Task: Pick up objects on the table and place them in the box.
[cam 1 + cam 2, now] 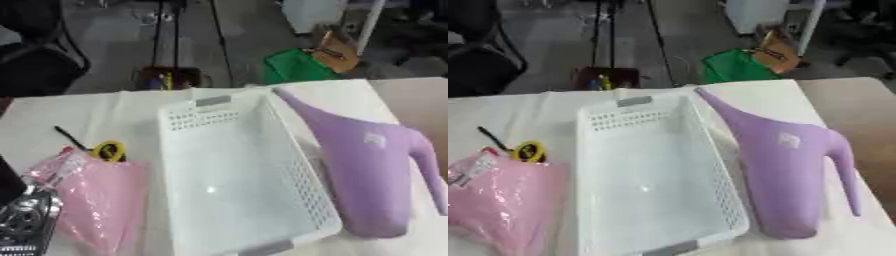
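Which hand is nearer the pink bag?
Left. The left hand shows at the lower left corner, right beside the pink bag. The right hand is not in view.

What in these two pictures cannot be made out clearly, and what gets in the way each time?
- Left robot hand: left eye view, cut off by the lower left corner; finger pose unreadable. Absent from the right eye view.
- Right robot hand: in neither view.
- Pink bag: contents blurred; its lower part leaves the frame.
- Yellow item with a black strap: too small to identify.
- White basket: near rim cut by the bottom edge.
- Purple watering can: label illegible.
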Available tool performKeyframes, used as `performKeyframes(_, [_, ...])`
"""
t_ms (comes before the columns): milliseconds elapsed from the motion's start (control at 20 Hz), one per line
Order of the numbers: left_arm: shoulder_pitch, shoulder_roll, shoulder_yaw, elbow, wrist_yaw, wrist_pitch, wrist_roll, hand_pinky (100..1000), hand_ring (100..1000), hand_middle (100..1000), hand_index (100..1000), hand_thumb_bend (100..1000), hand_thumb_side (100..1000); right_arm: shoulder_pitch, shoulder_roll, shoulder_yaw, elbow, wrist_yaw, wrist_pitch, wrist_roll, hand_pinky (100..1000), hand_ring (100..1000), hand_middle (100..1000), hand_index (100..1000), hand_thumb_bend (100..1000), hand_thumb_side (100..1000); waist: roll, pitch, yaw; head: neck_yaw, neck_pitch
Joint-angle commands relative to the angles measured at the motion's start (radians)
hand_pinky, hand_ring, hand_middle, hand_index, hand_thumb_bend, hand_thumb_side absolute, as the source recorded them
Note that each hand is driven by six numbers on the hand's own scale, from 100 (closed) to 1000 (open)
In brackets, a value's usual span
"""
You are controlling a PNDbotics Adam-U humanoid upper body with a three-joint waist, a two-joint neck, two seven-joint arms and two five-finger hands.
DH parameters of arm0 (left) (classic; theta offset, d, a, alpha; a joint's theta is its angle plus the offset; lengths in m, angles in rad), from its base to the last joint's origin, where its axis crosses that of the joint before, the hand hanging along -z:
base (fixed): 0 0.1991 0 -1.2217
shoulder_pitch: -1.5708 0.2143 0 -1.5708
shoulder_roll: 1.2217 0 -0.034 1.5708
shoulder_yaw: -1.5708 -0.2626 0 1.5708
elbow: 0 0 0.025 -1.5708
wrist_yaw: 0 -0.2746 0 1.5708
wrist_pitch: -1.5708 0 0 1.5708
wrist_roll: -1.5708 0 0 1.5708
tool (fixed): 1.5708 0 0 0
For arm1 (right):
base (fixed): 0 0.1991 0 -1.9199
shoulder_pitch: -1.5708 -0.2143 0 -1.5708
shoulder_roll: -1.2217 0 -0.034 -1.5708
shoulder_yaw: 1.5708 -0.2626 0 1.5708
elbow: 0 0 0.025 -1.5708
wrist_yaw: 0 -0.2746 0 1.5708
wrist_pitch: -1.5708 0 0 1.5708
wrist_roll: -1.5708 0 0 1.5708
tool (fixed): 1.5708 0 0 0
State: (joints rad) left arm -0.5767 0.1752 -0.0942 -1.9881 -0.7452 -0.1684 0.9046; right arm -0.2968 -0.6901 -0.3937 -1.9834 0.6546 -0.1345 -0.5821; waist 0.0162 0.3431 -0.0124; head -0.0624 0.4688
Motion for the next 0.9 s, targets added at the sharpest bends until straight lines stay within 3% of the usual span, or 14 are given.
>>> performKeyframes(50, [-0.008,-0.001,0.0,-0.012,0.003,0.0,0.002,705,658,728,772,100,985,-0.01,-0.058,-0.002,-0.017,-0.005,0.012,0.02,745,714,683,728,100,976,-0.005,-0.02,-0.002,-0.005,0.002])
performKeyframes(400, [0.001,-0.002,-0.003,-0.012,0.001,-0.003,-0.002,705,658,728,772,100,985,-0.059,-0.212,0.055,0.04,0.015,0.041,0.1,741,751,717,772,100,1000,-0.012,-0.036,-0.008,-0.01,0.038])
performKeyframes(600, [0.005,-0.004,-0.006,-0.012,0.002,-0.005,-0.007,705,658,728,772,100,985,-0.121,-0.319,0.114,0.144,0.019,-0.004,0.201,748,804,770,838,151,1000,-0.017,-0.046,-0.005,-0.019,0.05])
performKeyframes(900, [0.01,-0.003,-0.011,-0.012,0.007,-0.007,-0.015,705,659,728,772,100,985,-0.227,-0.445,0.181,0.373,0.068,-0.106,0.367,739,829,810,894,117,1000,-0.022,-0.054,-0.007,-0.016,0.058])
